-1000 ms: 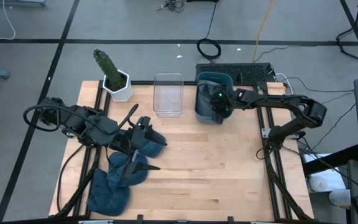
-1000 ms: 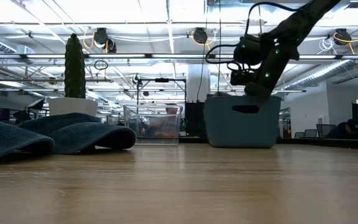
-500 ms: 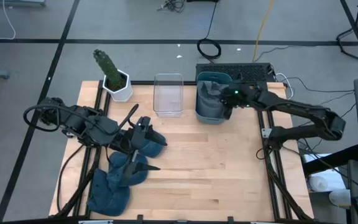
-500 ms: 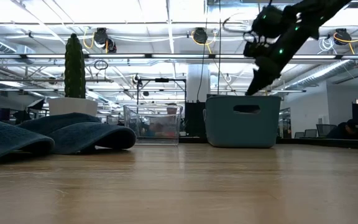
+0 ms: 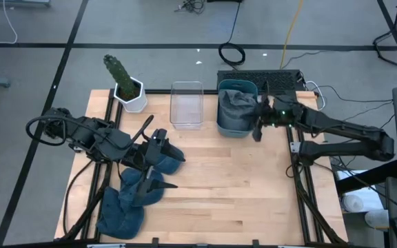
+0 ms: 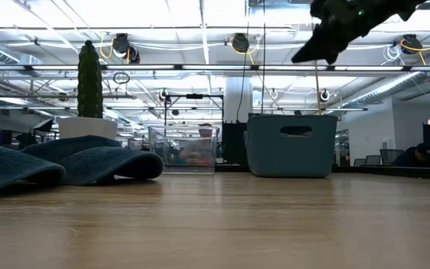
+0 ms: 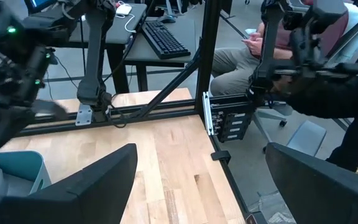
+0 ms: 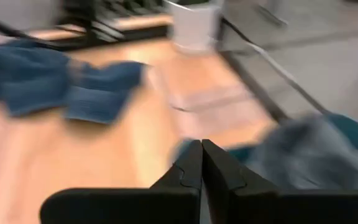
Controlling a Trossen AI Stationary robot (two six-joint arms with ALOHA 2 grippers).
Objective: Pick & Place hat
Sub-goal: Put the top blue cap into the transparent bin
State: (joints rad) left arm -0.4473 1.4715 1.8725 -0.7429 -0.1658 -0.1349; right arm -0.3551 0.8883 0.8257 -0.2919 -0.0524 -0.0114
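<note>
Lying crumpled inside the teal plastic bin [image 5: 234, 114] at the tabletop's [image 5: 240, 186] far edge, one blue denim hat [image 5: 238, 101] appears delivered. The right tool [image 5: 256, 131], fingers closed and empty, is held beside the bin, apparently clearing it. More denim hats [image 5: 136, 189] are spread beneath the left tool [image 5: 158, 169], opened wide for a grasp.

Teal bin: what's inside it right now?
The teal bin holds one crumpled blue-grey hat, filling most of it. Whatever lies beneath the hat is covered; from the low view the wall hides the inside entirely.
</note>
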